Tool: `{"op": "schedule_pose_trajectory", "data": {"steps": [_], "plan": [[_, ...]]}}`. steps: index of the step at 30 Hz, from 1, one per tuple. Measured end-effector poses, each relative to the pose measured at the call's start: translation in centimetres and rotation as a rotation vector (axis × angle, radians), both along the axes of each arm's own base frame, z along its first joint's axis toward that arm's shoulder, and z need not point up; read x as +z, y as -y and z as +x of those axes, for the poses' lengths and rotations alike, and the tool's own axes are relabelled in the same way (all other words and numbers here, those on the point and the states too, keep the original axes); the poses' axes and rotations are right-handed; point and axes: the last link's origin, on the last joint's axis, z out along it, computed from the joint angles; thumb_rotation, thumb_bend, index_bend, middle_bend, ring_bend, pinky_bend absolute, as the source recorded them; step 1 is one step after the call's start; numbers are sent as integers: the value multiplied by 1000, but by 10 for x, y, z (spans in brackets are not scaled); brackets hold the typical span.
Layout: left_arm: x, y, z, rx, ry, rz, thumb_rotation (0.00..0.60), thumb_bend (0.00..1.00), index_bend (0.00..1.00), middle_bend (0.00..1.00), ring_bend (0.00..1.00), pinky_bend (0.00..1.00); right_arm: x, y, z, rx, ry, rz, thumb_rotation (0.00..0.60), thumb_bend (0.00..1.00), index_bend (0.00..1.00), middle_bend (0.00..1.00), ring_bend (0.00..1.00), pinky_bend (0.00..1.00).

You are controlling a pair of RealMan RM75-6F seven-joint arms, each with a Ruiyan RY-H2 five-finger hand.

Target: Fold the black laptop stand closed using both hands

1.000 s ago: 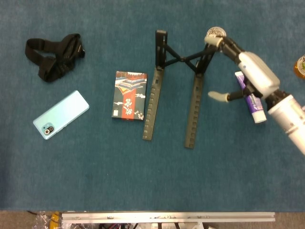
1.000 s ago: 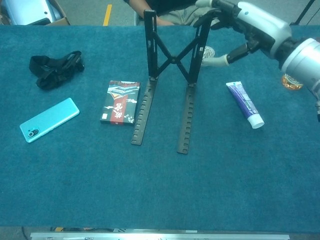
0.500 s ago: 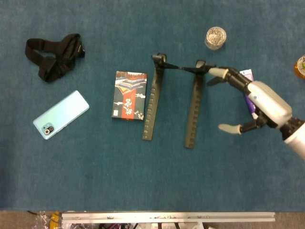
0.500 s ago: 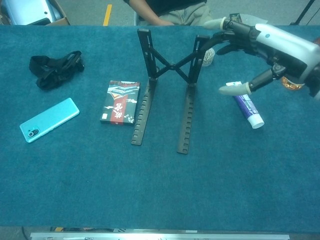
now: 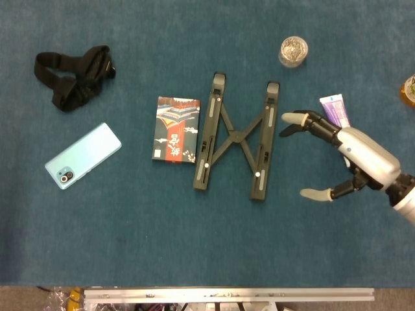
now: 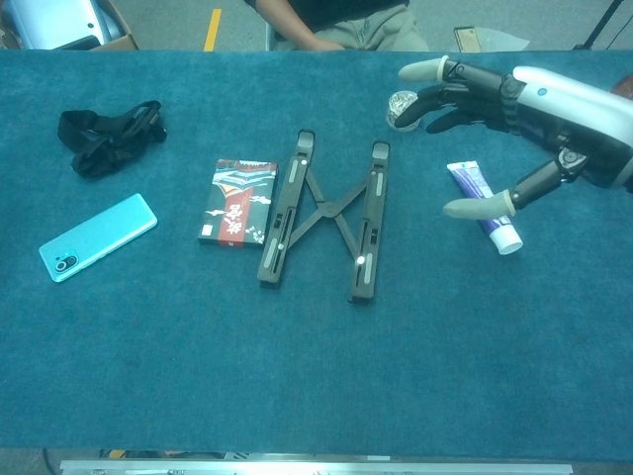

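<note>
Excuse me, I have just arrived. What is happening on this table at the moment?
A robot is folding the black laptop stand. The stand now lies flat on the blue table, its two rails apart and the crossed struts showing between them. The right hand hovers open just to the right of it, holding nothing, above a toothpaste tube. The left hand is not in view. A patterned box, a phone and a black strap lie to the left.

Legible text on the box: 故宫.
</note>
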Motion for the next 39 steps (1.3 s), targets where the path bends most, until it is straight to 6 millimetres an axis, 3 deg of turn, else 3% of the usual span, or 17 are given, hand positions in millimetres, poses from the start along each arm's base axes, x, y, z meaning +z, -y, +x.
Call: {"op": "schedule_pose_trajectory", "data": {"steps": [15,22,29,39], "plan": [[1,0,4,-21,-14,-24,600,257,36,0,0,12,-27,-2,8,231,-248,-137,600,114,90,235,43,163],[-1,-1,6,-32,-10,-40,600,257,36,0,0,12,-41,-4,-2,370,-450,-262,600,54,90,230,43,163],[-6,-2,10,-43,-5,-60,600,257,36,0,0,13,-53,0,-13,383,-557,-233,600,49,90,227,43,164],[-7,0,9,-35,-6,-71,600,257,36,0,0,12,-64,18,-6,418,-667,-267,600,59,90,227,43,163]]}}
